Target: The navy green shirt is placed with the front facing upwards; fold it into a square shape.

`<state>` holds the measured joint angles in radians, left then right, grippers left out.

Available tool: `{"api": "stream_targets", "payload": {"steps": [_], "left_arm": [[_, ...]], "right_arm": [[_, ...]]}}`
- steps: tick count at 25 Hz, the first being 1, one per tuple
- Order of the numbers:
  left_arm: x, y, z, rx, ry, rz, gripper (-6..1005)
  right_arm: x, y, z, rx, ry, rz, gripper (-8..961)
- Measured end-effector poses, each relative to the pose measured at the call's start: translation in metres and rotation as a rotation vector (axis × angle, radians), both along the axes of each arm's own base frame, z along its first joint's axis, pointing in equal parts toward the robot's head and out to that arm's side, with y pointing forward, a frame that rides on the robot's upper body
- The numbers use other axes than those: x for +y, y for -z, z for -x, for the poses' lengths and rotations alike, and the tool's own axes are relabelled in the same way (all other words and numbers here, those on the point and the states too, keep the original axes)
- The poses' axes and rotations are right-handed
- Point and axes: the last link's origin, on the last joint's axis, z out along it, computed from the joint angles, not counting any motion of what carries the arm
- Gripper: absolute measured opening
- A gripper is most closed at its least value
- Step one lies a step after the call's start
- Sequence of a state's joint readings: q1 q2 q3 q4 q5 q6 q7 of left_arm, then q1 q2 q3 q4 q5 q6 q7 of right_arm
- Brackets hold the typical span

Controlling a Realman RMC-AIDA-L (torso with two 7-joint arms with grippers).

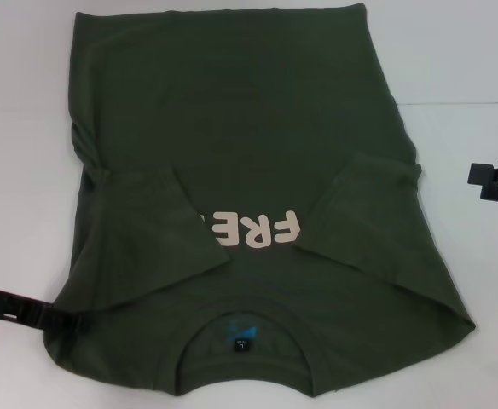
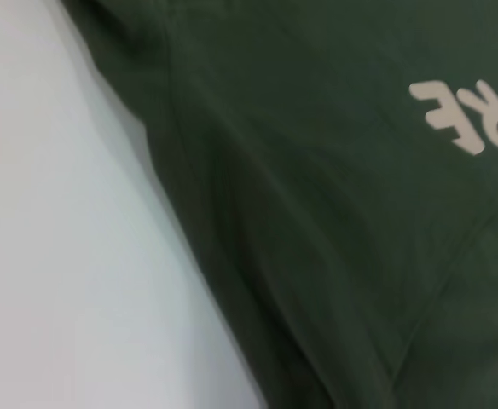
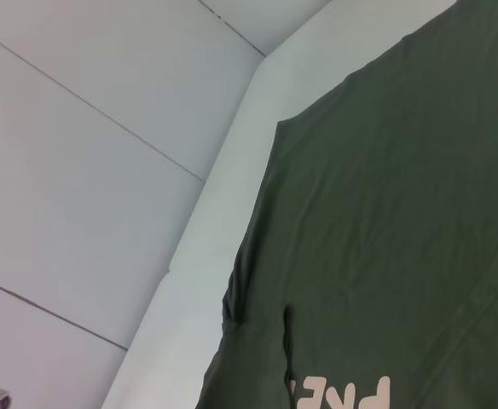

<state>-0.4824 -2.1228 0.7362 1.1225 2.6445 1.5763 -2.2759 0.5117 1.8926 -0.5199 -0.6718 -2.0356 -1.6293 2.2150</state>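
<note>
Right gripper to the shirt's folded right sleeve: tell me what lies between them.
In the head view, only bare white table separates the right gripper from the navy green shirt.

From my head camera, my left gripper [image 1: 61, 322] is mostly cut off by the left edge of the frame, its tip lost against the navy green shirt [image 1: 249, 153], so I cannot tell how my fingers stand. My right gripper [image 1: 496, 181] runs off the right edge. The folded sleeves cover part of the pink lettering [image 1: 257, 232]. The collar label [image 1: 242, 343] is too small to read.
</note>
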Motion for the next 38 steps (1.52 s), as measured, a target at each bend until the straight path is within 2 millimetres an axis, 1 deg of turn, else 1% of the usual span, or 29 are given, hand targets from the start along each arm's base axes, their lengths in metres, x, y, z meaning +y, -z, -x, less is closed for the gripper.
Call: {"api": "stream_targets", "payload": {"steps": [7, 12, 18, 28, 31, 34, 36, 38], "left_arm": [[0.0, 0.002, 0.0, 0.017, -0.001, 0.011, 751], [0.001, -0.002, 0.002, 0.014, -0.005, 0.003, 644], [0.002, 0.001, 0.001, 0.023, 0.003, 0.014, 412], [0.002, 0.0, 0.002, 0.03, 0.002, 0.016, 197], [0.002, -0.001, 0.002, 0.029, 0.0, 0.014, 27], [0.002, -0.003, 0.002, 0.019, -0.009, 0.005, 27], [0.002, -0.005, 0.002, 0.015, -0.013, 0.0, 27], [0.002, -0.007, 0.003, 0.01, -0.018, -0.003, 27]], "right_arm": [[0.001, 0.0, 0.0, 0.0, 0.001, -0.003, 824], [0.001, 0.0, 0.0, -0.001, 0.002, -0.005, 823], [0.001, -0.001, 0.0, 0.003, 0.001, -0.006, 823], [0.001, -0.001, 0.001, 0.006, 0.002, -0.005, 823], [0.001, -0.002, 0.001, 0.007, 0.004, -0.004, 823], [0.0, -0.003, 0.001, 0.011, 0.007, 0.003, 823], [-0.001, -0.008, 0.001, 0.01, 0.015, 0.016, 823], [-0.001, -0.019, -0.001, -0.003, 0.039, 0.041, 823]]}}
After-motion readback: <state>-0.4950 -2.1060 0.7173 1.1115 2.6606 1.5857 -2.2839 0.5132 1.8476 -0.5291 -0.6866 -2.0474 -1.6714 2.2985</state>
